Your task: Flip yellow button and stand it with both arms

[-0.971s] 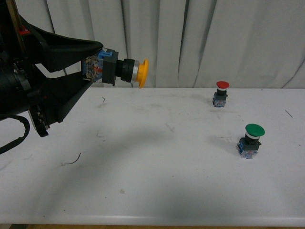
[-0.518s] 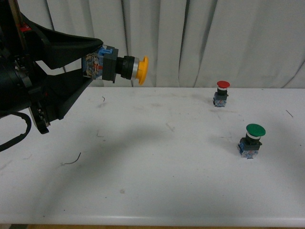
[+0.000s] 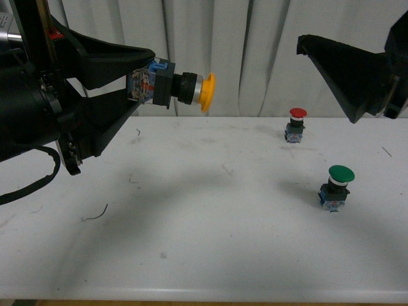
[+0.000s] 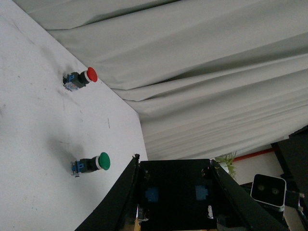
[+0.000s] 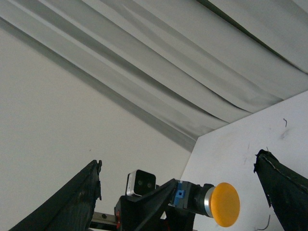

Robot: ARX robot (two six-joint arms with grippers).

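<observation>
Above table's (image 3: 223, 248) left, held button (image 3: 173, 89); far button (image 3: 296, 125) behind near button (image 3: 336, 189), right

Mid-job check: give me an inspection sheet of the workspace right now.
Surface: white table, scuffed.
Job's things: yellow button held in the air, sideways, cap towards the right gripper.
Clutter: red button and green button upright on the table; thin wire scraps.
Grippers: left gripper shut on the yellow button's base; right gripper open, raised, empty.
Cables: black cable looping below the left gripper.
Surroundings: pale curtain behind.
</observation>
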